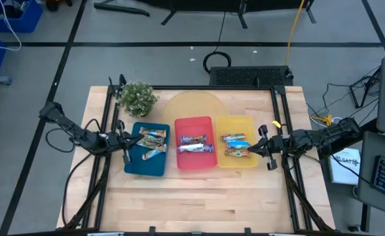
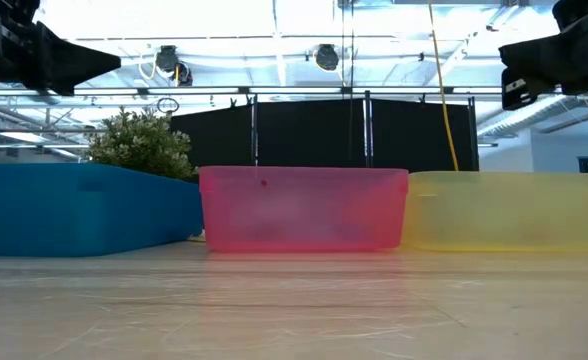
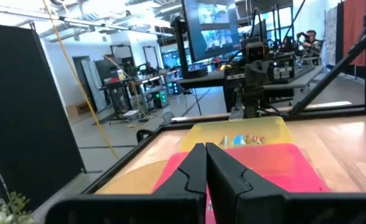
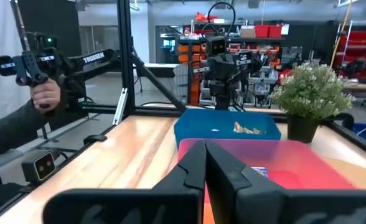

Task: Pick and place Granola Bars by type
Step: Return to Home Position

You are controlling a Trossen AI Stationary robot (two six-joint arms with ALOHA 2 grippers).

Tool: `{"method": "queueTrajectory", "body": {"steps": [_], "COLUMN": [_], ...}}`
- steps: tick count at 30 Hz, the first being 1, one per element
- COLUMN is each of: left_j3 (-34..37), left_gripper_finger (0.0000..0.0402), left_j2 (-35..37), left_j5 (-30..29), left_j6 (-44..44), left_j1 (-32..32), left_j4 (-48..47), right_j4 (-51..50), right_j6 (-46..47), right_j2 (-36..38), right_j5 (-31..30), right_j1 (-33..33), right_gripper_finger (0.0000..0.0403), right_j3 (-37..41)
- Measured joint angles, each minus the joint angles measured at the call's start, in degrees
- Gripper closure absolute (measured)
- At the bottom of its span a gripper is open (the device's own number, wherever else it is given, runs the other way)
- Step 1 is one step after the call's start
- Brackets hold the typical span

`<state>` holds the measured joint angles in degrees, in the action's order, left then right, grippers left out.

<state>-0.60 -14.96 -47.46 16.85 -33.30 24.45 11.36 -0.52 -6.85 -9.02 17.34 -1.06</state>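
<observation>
Granola bars lie sorted in three trays in the high view: tan and brown bars (image 1: 151, 139) in the blue tray (image 1: 131, 164), dark and silver bars (image 1: 196, 144) in the red tray (image 1: 194, 122), blue and orange bars (image 1: 236, 145) in the yellow tray (image 1: 241, 120). My left gripper (image 1: 135, 139) hovers shut at the blue tray's left side, fingers level. My right gripper (image 1: 247, 151) hovers shut over the yellow tray's right edge. Neither holds anything; both show shut, fingertips together, in their wrist views (image 3: 206, 163) (image 4: 205, 160).
A potted plant (image 1: 137, 97) stands at the table's far left, behind the blue tray. A pale round board (image 1: 191, 106) lies behind the red tray. Black frame rails (image 1: 281, 124) run along the table's sides. Bare wood (image 1: 192, 196) stretches along the near half. A person's hand (image 4: 43, 93) holds a controller beyond the table.
</observation>
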Motion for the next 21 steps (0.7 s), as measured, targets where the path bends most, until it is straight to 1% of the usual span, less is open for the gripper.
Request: {"method": "queueTrajectory", "body": {"steps": [3, 6, 9, 11, 15, 19, 21], "left_j3": [0.0, 0.0, 0.0, 0.0, 0.0, 0.0, 0.0], "left_gripper_finger": [0.0389, 0.0397, 0.0393, 0.0392, 0.0397, 0.0390, 0.0394], "left_j2": [0.0, 0.0, 0.0, 0.0, 0.0, 0.0, 0.0], "left_j5": [0.0, 0.3, 0.0, -0.8, -0.8, 0.7, 1.7], "left_j6": [1.9, 3.5, 4.0, 4.2, 6.6, 10.1, 10.9], "left_j1": [0.0, -0.1, -0.3, -0.3, -0.3, -0.3, -0.3], "left_j4": [2.0, 3.3, 2.9, 2.3, 1.9, 1.8, 1.8], "right_j4": [1.5, 2.6, 2.0, -0.1, -7.5, -8.8, -8.8], "right_j6": [-2.6, -4.7, -4.6, -4.1, -1.7, 0.1, -0.6], "right_j2": [0.0, 0.0, 0.0, 0.0, 0.0, -0.7, -0.6], "right_j5": [-0.1, -0.1, -1.4, -1.2, 0.2, 3.4, 2.0], "right_j1": [0.0, 0.0, 0.0, 0.0, 0.0, 1.4, 2.5], "right_gripper_finger": [0.0403, 0.0403, 0.0403, 0.0403, 0.0403, 0.0403, 0.0403], "right_j3": [0.0, 0.1, 0.1, 0.1, 0.1, 0.2, 0.2]}}
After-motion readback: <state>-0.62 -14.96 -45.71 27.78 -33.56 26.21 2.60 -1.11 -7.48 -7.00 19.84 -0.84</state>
